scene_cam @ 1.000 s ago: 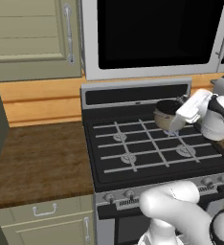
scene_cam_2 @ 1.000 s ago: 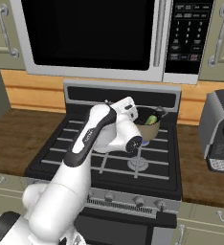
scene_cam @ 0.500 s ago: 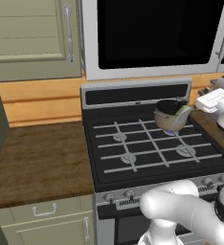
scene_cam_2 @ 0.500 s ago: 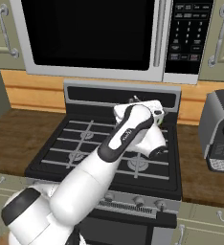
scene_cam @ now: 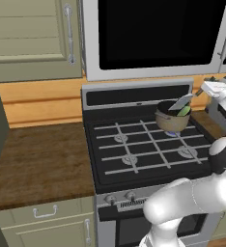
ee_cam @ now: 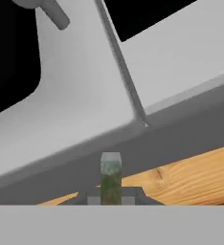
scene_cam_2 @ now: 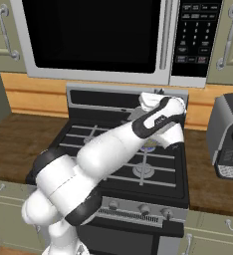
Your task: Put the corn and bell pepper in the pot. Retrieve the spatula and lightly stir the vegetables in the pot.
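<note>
Kitchen stove is carrying the pot point(scene_cam: 172, 119) on its rear burner at two o'clock, corn point(scene_cam: 184, 111) inside. Beside it the tool point(scene_cam: 212, 89), clamped on the spatula point(scene_cam: 181, 102), is swinging the blade into the pot; stirring seems underway.

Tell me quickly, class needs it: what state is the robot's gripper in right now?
Gripper: shut on the spatula, whose blade reaches into the pot.
</note>
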Tool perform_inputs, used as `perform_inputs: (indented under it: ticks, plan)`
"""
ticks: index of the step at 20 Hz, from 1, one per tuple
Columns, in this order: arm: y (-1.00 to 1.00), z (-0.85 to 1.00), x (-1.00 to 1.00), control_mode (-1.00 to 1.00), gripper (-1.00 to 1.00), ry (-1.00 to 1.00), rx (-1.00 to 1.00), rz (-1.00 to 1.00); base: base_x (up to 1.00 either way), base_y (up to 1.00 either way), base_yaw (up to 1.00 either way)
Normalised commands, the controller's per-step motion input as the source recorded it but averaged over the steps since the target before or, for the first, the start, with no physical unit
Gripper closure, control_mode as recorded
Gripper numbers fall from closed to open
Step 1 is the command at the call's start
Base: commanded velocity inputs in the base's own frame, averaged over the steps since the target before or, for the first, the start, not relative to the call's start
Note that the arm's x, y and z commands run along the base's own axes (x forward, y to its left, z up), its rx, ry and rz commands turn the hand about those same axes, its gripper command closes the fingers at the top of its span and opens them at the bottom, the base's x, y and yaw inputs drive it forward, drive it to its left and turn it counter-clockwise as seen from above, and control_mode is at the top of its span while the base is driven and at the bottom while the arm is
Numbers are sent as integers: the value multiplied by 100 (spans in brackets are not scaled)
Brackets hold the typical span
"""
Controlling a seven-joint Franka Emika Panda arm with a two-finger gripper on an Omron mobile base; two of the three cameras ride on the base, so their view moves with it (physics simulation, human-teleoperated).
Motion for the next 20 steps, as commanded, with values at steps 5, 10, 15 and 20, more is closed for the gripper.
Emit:
perform_inputs:
  ticks: [5,10,15,20]
  plan:
    - [-47,-42,47,-100,100,-6,1,3,0,0,0]
    - [-18,-41,50,-100,100,-8,0,1,0,0,0]
    - [-8,-64,20,-100,100,-7,-5,0,0,0,0]
    - [-12,-50,38,-100,100,-3,-8,0,0,0,0]
